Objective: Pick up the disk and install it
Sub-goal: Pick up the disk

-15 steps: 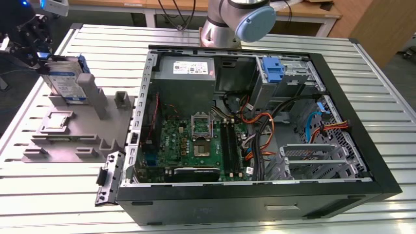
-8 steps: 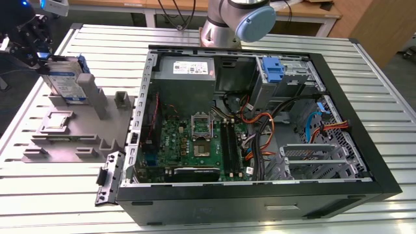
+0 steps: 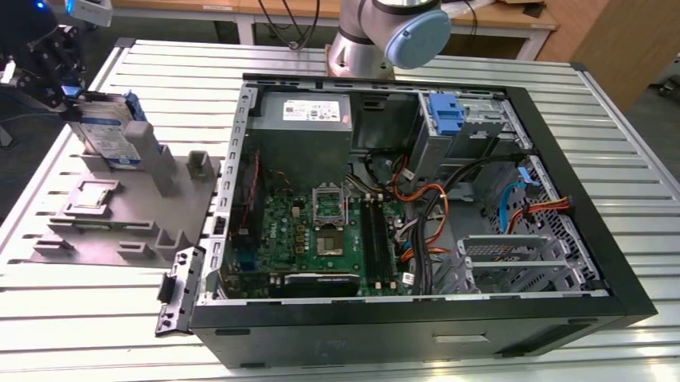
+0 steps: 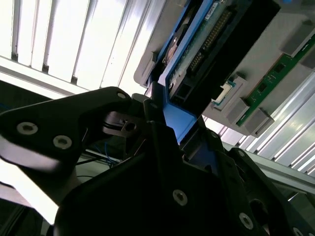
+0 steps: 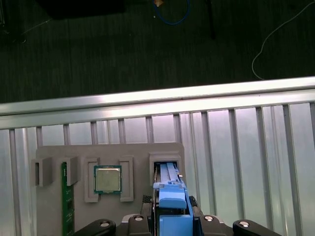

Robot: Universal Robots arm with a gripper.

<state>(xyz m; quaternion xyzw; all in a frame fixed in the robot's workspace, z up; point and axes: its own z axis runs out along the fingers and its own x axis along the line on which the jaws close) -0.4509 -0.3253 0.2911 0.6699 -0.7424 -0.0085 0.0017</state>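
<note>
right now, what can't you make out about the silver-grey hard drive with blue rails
- Flat silver-grey hard drive with blue plastic rails: lower end hidden behind the grey plastic fixture, exterior view.
- Its label face: edge-on in the first wrist view.
- Thin green memory stick: cut off by the first wrist view's edge.

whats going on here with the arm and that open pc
A robot arm's gripper is at the top end of the disk, which stands on end in a grey holder at the exterior view's left. The open computer case lies beside the holder; the disk is not yet in it.
</note>
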